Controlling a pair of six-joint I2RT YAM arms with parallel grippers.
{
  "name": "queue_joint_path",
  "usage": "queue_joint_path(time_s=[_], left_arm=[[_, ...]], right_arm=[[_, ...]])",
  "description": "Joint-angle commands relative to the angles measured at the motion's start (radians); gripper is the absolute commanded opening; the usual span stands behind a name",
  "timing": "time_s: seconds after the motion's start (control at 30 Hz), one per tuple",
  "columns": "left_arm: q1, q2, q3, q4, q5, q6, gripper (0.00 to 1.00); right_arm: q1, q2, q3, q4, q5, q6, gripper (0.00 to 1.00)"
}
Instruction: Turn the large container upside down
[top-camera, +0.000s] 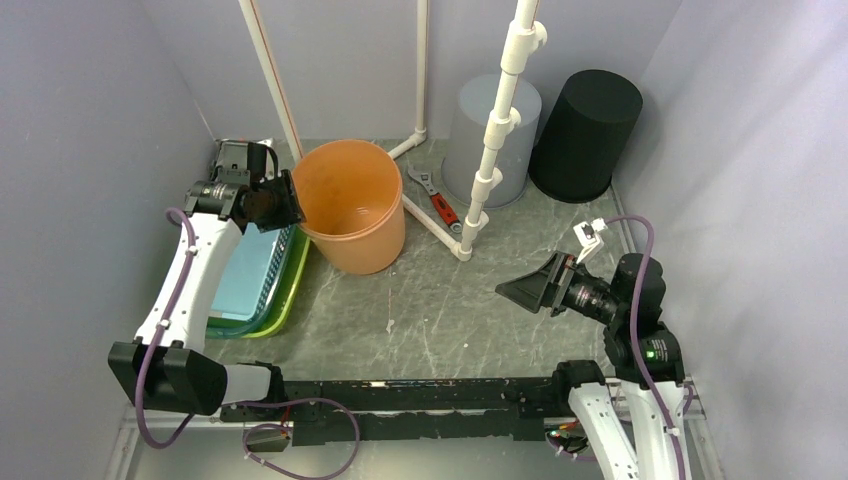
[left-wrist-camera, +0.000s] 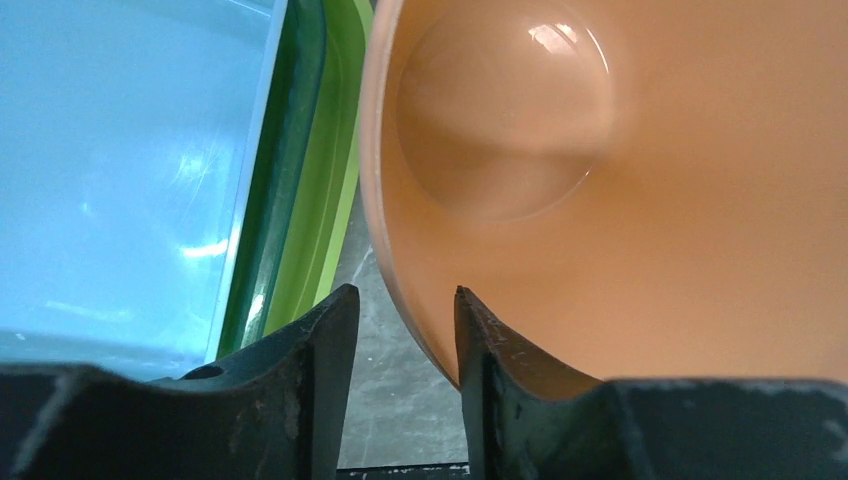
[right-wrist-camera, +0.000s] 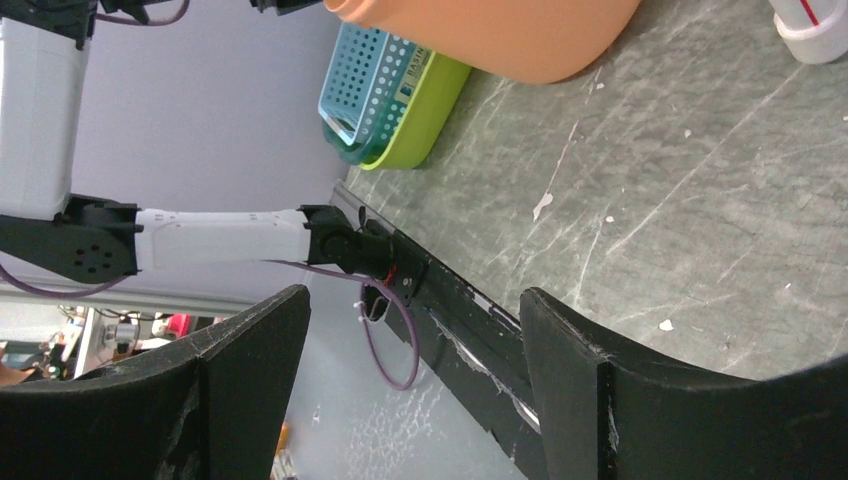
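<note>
Top external: container (top-camera: 350, 215) upright; left gripper (top-camera: 292, 200) straddles rim (top-camera: 345, 143) unclenched, right gripper (top-camera: 512, 290) released.

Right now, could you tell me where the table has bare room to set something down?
The widest bare patch is the table's front middle, bordered by the orange bucket, the stacked baskets, the right hand and the near rail. A narrower strip lies between the white pipe and the right wall. Crowded: the back, with wrench, grey container and black container.

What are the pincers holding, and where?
Nothing yet. Left pincer straddles the rim of the orange bucket, gap showing; right pincer is open, empty.
</note>
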Motion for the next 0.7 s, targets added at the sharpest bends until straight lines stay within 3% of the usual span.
queue_joint_path(time_s=[0.0, 0.17, 0.33, 0.4, 0.53, 0.67], left_arm=[[0.0, -0.041, 0.013, -0.034, 0.032, 0.061, 0.43], [0.001, -0.048, 0.037, -0.072, 0.045, 0.095, 0.35], [0.001, -0.057, 0.05, -0.067, 0.133, 0.119, 0.16], [0.001, -0.05, 0.063, -0.07, 0.171, 0.127, 0.12], [0.001, -0.034, 0.09, -0.089, 0.22, 0.144, 0.12], [0.0, -0.016, 0.107, -0.109, 0.271, 0.167, 0.09]], right_arm=[[-0.001, 0.004, 0.05, 0.019, 0.003, 0.003, 0.8], [-0.001, 0.036, 0.089, -0.004, 0.022, -0.009, 0.8], [0.018, 0.118, 0.151, -0.083, 0.063, -0.069, 0.78], [0.055, 0.138, 0.176, -0.091, 0.098, -0.07, 0.77], [0.192, 0.17, 0.206, -0.089, 0.227, -0.034, 0.74], [0.46, 0.238, 0.204, -0.047, 0.455, 0.036, 0.72]])
